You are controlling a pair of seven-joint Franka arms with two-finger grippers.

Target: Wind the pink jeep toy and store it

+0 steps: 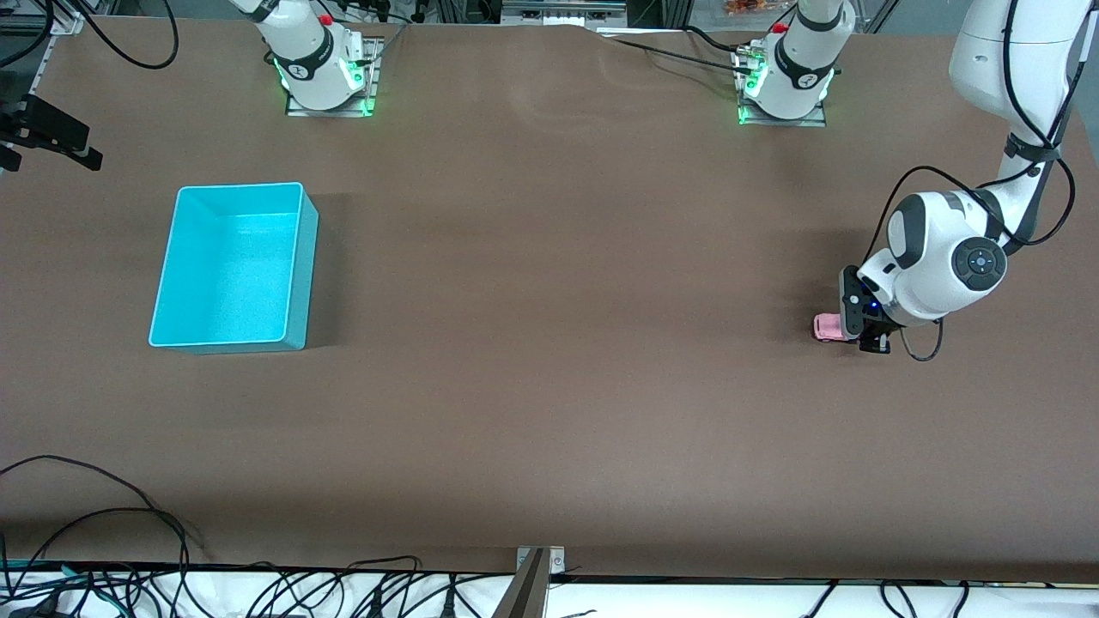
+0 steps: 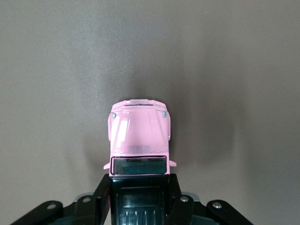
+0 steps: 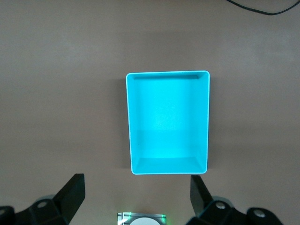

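1. One pink jeep toy (image 1: 827,326) sits on the brown tabletop (image 1: 549,386) toward the left arm's end, nearest to the front camera of the things here, and the left claw (image 1: 869,333) is down on it.
2. In the left wrist view the jeep (image 2: 139,133) shows its pink hood and windscreen plainly, while its black roof end runs in between the two black fingers (image 2: 104,197), which press its sides: the claw is clamped narrow on the toy.
3. From the front only the pink nose of the jeep shows; the rest is covered by the claw and wrist, and I cannot make out its wheels.
4. One turquoise bin (image 1: 233,266) stands well apart, toward the right arm's end and slightly farther from the camera than the jeep.
5. The right claw (image 3: 138,194) waits high over the bin (image 3: 168,121), fingers spread wide, holding nothing; the front view cuts it off.
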